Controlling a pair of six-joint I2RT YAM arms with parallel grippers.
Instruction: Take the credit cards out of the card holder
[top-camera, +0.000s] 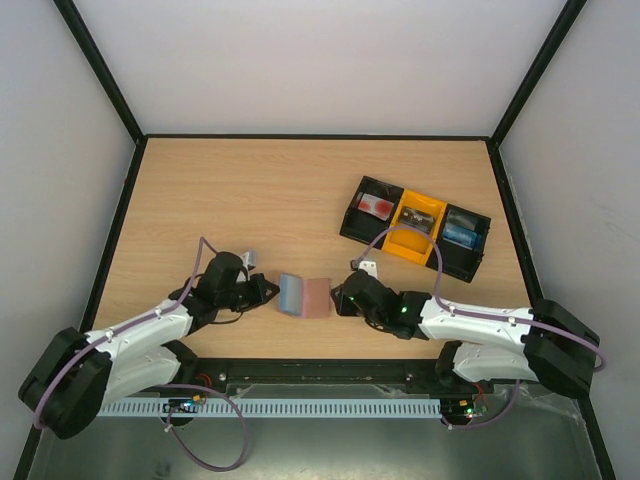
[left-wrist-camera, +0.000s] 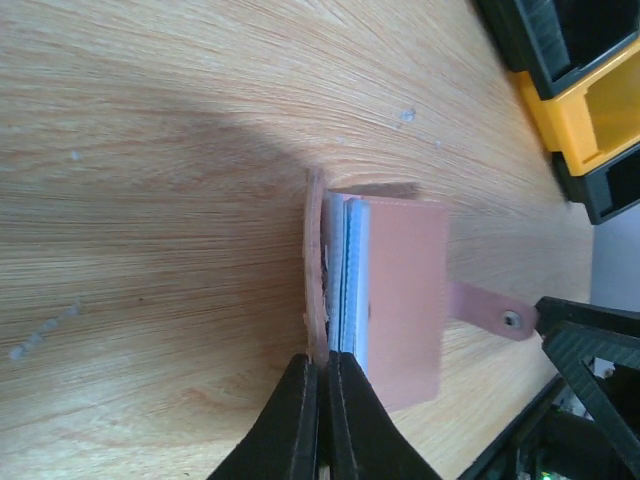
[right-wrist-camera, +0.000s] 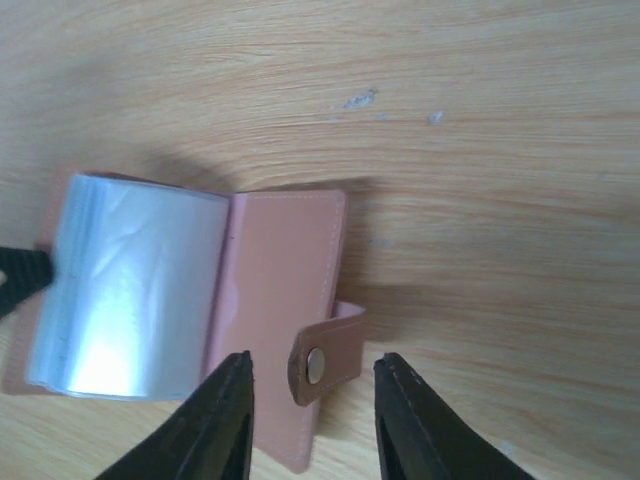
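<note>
1. Location: the card holder (top-camera: 304, 295) lies open on the table (top-camera: 250, 190), close to the middle of the near edge, between the two grippers. The tray (top-camera: 351, 208) stands well apart, toward the far right corner.
2. Left gripper (left-wrist-camera: 322, 362): the jaws are pinched together on the outer edge of the left cover (left-wrist-camera: 316, 250), which the left wrist view shows edge-on. Use this grip as the anchor. Hold firm and do not drag toward the left edge.
3. Right gripper (right-wrist-camera: 312, 365): the jaws are wide, with one finger on each side of the snap tab (right-wrist-camera: 325, 355). No contact is visible.
4. Step in hand (judged): steady the opened holder so the plastic sleeves (right-wrist-camera: 130, 290) are exposed. No loose card lies on the wood. The credit cards cannot be told apart from the sleeves in these views.
5. Recommended action:
   - Close the right jaws on the tab or the right cover, low and square.
   - Keep both covers flat and lightly spread, without lifting the holder.
   - For extraction, grip a card edge only, never the sleeve film, and pull along the sleeve opening.
6. Cautions:
   - The sleeves look glossy and limp, so the jaws will probably slip on them or bunch them.
   - The holder looks light and is likely to slide on the wood if pulled from one side only.
   - Tension on the tab alone may fold the cover shut.
</note>
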